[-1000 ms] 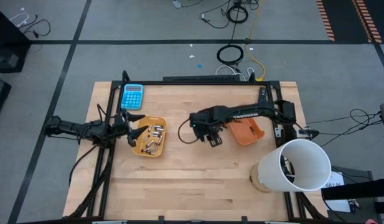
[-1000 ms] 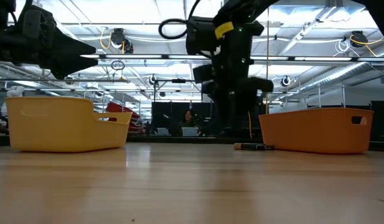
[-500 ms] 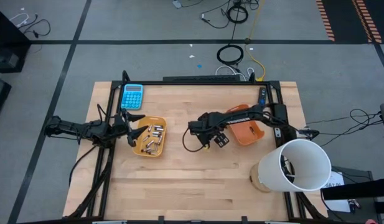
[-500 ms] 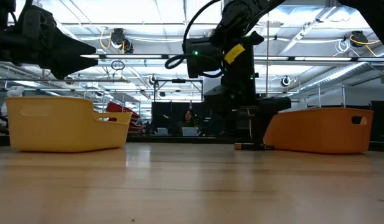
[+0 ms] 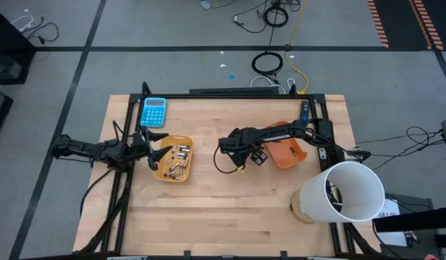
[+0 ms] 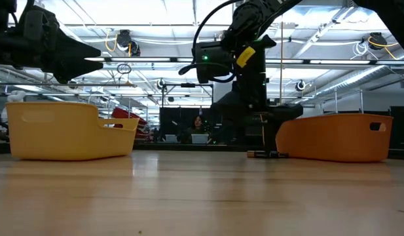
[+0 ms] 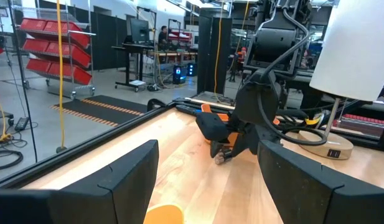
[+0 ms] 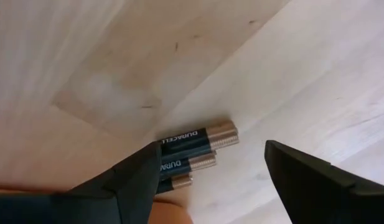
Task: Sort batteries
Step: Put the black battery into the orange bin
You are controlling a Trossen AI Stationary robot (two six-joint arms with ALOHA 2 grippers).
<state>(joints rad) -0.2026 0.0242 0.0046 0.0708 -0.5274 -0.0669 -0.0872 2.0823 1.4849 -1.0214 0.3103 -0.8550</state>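
Three dark batteries [image 8: 190, 141] with copper ends lie side by side on the wooden table, close to the orange tray [image 6: 336, 136]; the low view shows them as a dark bar [image 6: 267, 155]. My right gripper [image 8: 213, 186] hangs open just above them, pointing steeply down, one finger on either side, touching nothing. Several silvery and dark batteries [image 5: 178, 160] lie in the yellow tray [image 5: 165, 173]. My left gripper [image 7: 207, 186] waits open and level at the table's left edge, beside the yellow tray.
A blue calculator [image 5: 154, 112] lies at the far left of the table. A white lamp shade [image 5: 342, 191] on a wooden base stands at the near right corner. Bare wood lies between the two trays and along the near edge.
My right gripper has come down toward the table next to the orange tray and has rolled about its wrist; its fingers now hang low over the three batteries. The batteries and both trays have stayed where they were.
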